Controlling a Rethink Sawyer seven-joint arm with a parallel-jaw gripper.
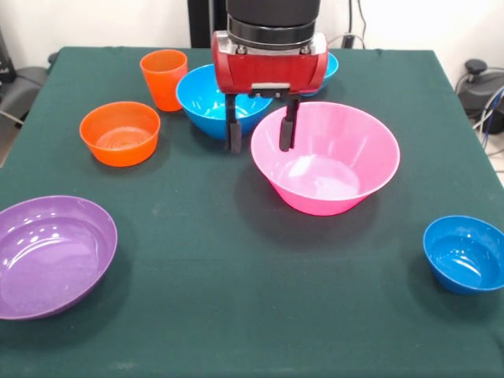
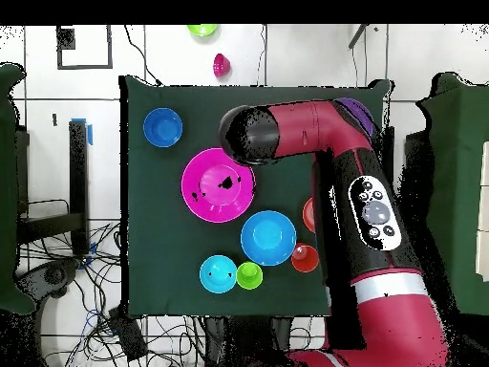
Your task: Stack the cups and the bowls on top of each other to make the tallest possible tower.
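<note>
My gripper [image 1: 261, 132] is open and held high above the table, nearer the front camera than the huge pink bowl [image 1: 324, 161]. Both fingers are outside the rim. The large blue bowl [image 1: 206, 98] sits just behind, with the orange cup [image 1: 164, 79] and the orange bowl [image 1: 120, 132] to its left. The purple bowl [image 1: 51, 253] is near left and a small blue bowl [image 1: 465, 252] near right. A second small blue bowl [image 1: 331, 67] peeks from behind the gripper. In the overhead view the arm hides the gripper. The light green cup [image 2: 249, 275] stands beside the small blue bowl [image 2: 218, 274].
In the overhead view the arm [image 2: 377, 210] covers most of the orange bowl and the purple bowl [image 2: 361, 110]. A lime green bowl [image 2: 201, 31] and a small pinkish-red bowl [image 2: 221, 65] lie off the table, beyond its near edge.
</note>
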